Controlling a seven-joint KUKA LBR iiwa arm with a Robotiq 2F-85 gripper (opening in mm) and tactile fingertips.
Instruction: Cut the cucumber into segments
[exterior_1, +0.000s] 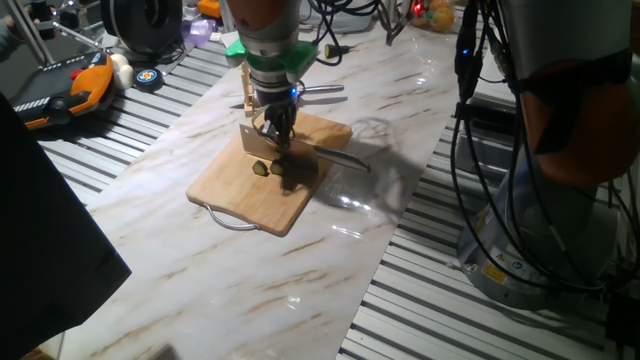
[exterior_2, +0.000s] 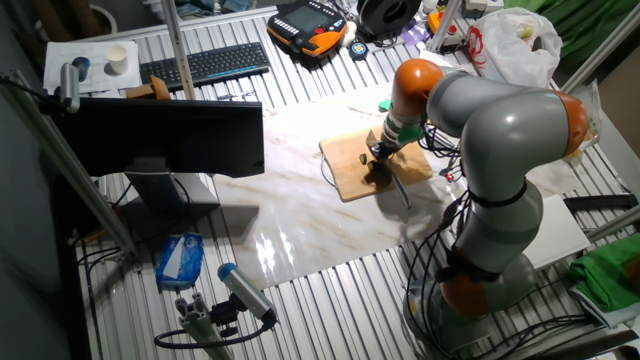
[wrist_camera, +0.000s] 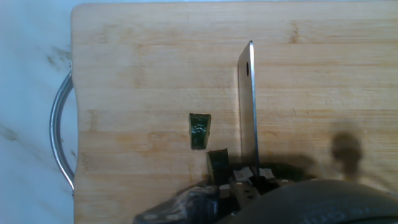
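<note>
While the gripper (exterior_1: 275, 130) hangs low over the wooden board (exterior_1: 225, 190), the knife (wrist_camera: 247, 112) stands edge-down beneath it, its blade running out along the board away from the hand camera; the fingers show below the wrist in one fixed view and at the bottom edge of the hand view, closed around the knife; on the board, one segment (wrist_camera: 199, 130) lies free, well to the left of the blade in the hand view, its dark skin and paler cut face both showing; a second dark green piece (wrist_camera: 217, 167) sits just beside the blade and closer to the gripper, partly under the hand's shadow, and I take it for the cucumber, or what is left of it, though its full length is hidden; in one fixed view two small green pieces (exterior_1: 262, 168) show just in front of the gripper; as to progress, at least one cut looks done, since a piece lies apart from the rest; how many more cuts the remaining stub allows I cannot tell, as too little of it shows; the board rests flat on the marble worktop (exterior_1: 330, 260), its metal handle (wrist_camera: 57, 143) at the far left of the hand view
</note>
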